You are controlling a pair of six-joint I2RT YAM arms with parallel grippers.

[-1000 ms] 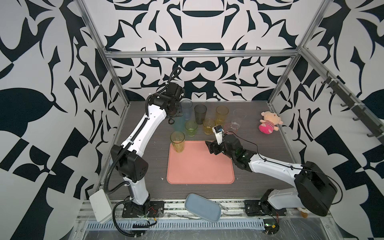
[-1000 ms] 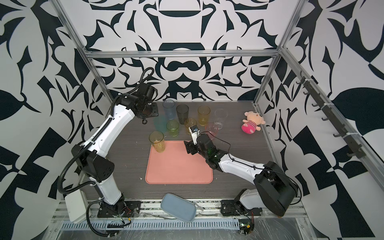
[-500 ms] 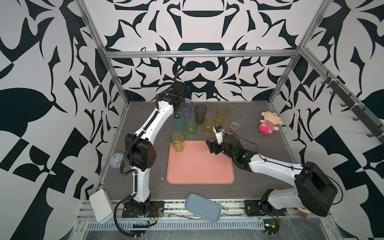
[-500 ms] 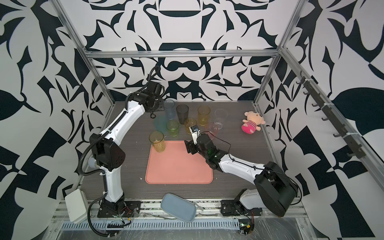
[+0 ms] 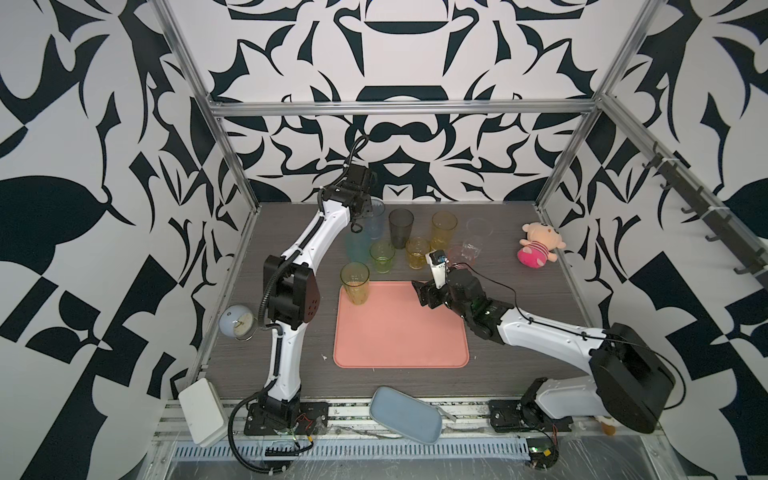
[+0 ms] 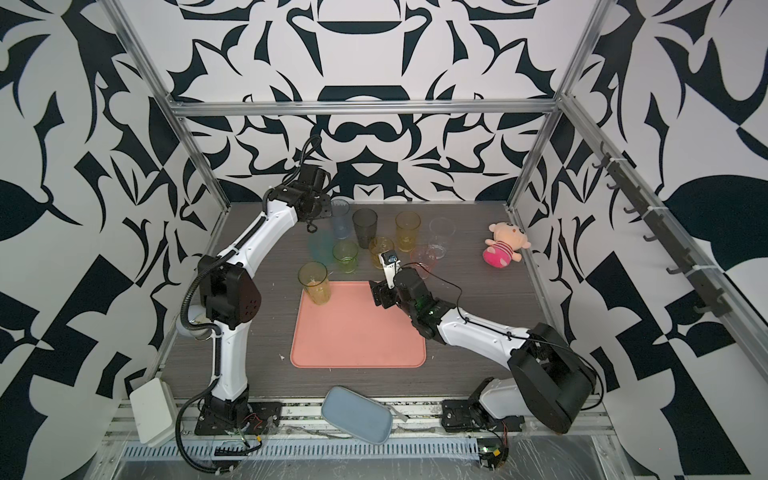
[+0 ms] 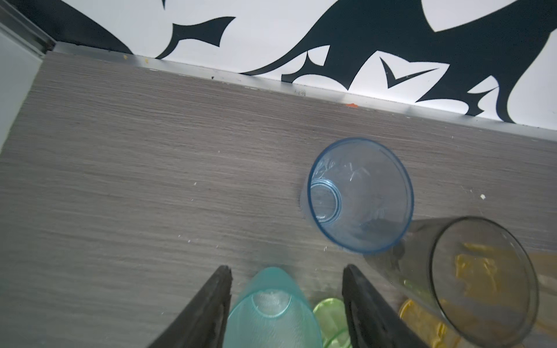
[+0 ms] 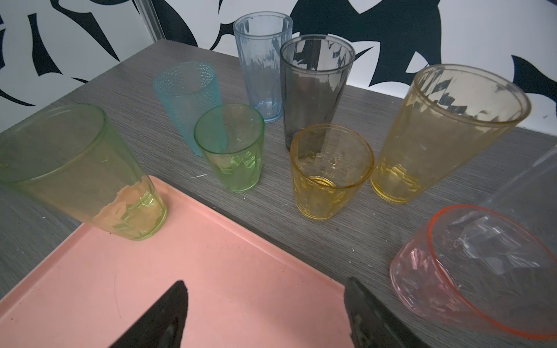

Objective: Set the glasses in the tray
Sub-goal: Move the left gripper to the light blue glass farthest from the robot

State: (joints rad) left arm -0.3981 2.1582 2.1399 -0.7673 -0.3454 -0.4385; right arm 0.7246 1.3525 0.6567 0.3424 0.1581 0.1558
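At the back of the surface (image 5: pixel 282 232), left arm (image 5: pixel 320 232) stretched long, left fingers (image 7: pixel 211 304) parted either side of the blurred teal glass (image 7: pixel 271 313). Right arm (image 5: pixel 540 332) low, right fingers (image 8: pixel 162 316) spread empty over the tray (image 5: pixel 399 332), yellow-green glass (image 5: pixel 355 282) upright in its far left corner.

It looks like a robotics lab cell: patterned walls (image 5: pixel 124 124), an aluminium frame (image 5: pixel 399 109), a left arm (image 5: pixel 286 361) and a right arm (image 5: pixel 548 334) bolted beside a grey tabletop (image 5: pixel 552 291).
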